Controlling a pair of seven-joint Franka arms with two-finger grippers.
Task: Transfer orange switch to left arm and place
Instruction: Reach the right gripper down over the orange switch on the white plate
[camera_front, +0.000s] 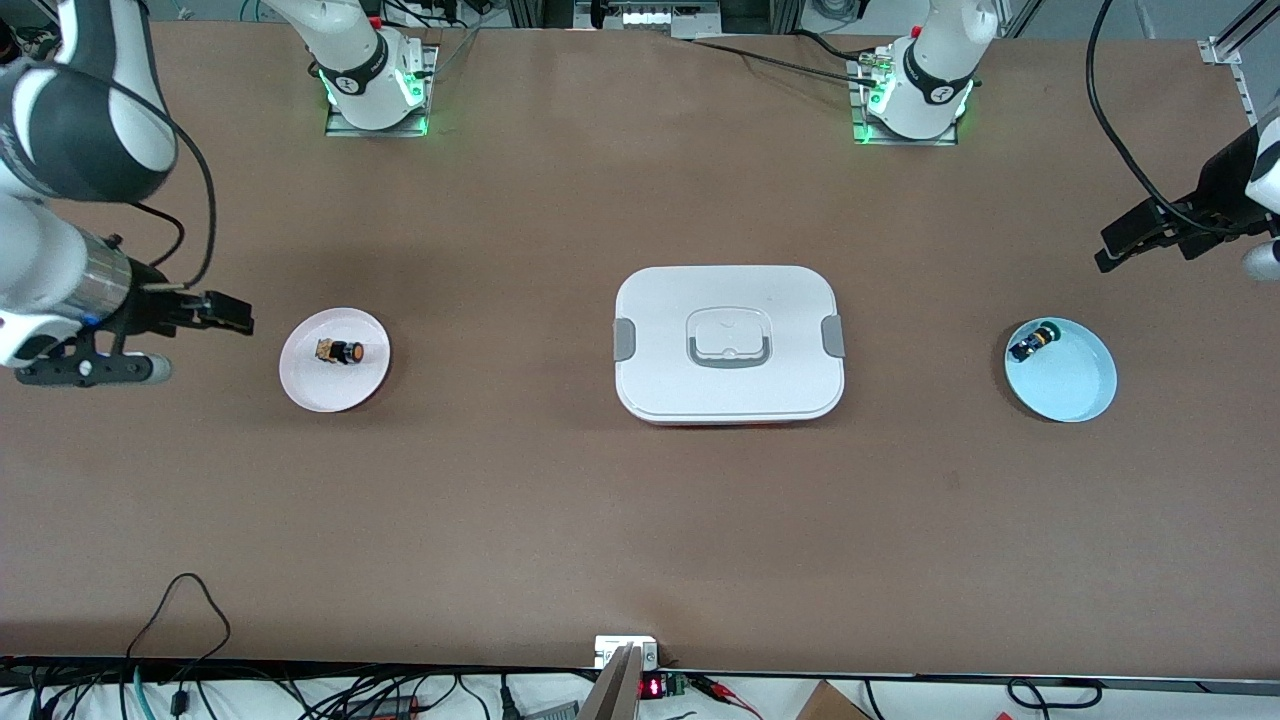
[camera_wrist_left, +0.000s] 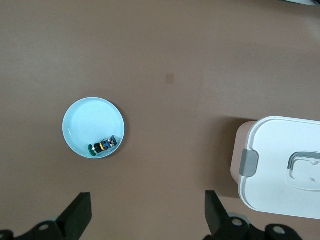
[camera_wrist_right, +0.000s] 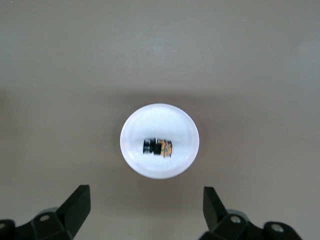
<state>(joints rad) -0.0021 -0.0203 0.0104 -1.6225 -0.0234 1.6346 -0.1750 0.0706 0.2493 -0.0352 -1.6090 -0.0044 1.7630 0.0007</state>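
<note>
From the front camera I see the box (camera_front: 729, 343) at the middle of the desk (camera_front: 560, 520), lid clipped on. Toward the right arm's end from it, the orange switch (camera_front: 339, 352) lies on its side on a white plate (camera_front: 334, 382). The right end effector (camera_front: 225, 312) hangs over bare desk just outside that plate, its arm partly cut off by the frame edge. Toward the left arm's end from the box, a blue plate (camera_front: 1070, 385) holds a small blue-and-black switch (camera_front: 1031, 343); the left end effector (camera_front: 1125, 242) hovers above, arm mostly out of frame.

Left wrist camera: fingers (camera_wrist_left: 77, 216) spread wide, gripping nothing; box cropped.

Right wrist camera: fingers (camera_wrist_right: 75, 207) likewise released, switch blurred.
</note>
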